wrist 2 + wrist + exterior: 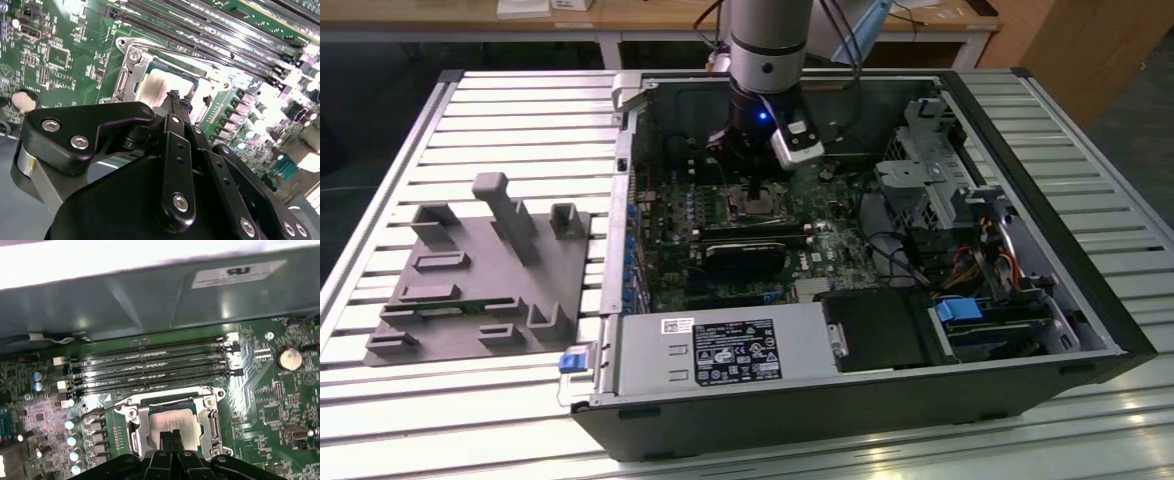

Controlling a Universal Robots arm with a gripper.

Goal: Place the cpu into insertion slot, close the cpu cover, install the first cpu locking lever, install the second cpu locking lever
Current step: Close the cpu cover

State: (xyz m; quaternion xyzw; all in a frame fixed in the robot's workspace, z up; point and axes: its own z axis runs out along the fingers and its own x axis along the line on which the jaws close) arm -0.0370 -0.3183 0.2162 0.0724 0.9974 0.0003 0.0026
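In the first wrist view the cpu lies flat in the insertion slot. It is framed by the cpu cover, which appears folded down over its rim. The gripper hovers just above the chip, fingers pressed together and holding nothing, probably to form a narrow pushing tip. Long memory slots run beside the socket on the green motherboard.
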